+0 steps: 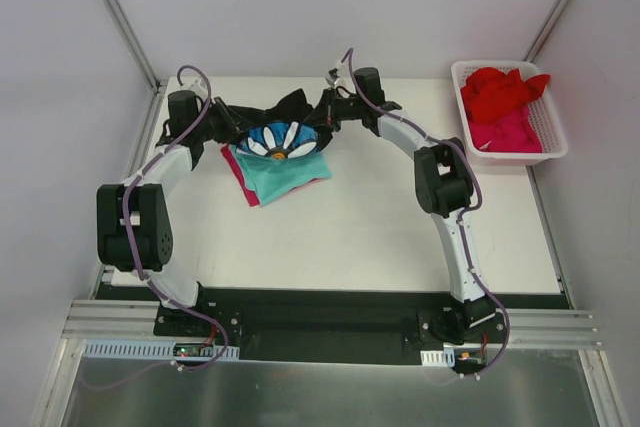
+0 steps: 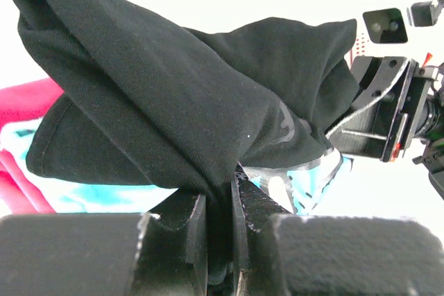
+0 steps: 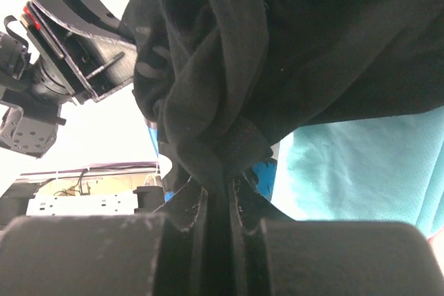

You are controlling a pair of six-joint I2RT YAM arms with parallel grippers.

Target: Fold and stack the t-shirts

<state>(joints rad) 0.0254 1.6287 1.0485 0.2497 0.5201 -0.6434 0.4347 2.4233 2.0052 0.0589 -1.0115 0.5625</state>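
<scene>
Overhead, the black t-shirt (image 1: 290, 107) hangs bunched between the left tool (image 1: 222, 123) and the right tool (image 1: 328, 115). Its flower print shows upward, just above the teal t-shirt (image 1: 292, 173), which lies on a pink t-shirt (image 1: 238, 169) toward the counter's (image 1: 380, 237) back left. At the far right, a white basket (image 1: 556, 152) holds red and pink t-shirts (image 1: 505, 97).

From the left wrist, that tool's jaws are nearly closed, pinching a black fold.

From the right wrist, its jaws likewise clamp gathered black cloth, with teal below.

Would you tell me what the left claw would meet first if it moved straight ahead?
The black t-shirt the left claw grips; beyond that, probably the right claw, though depth is unclear.
</scene>
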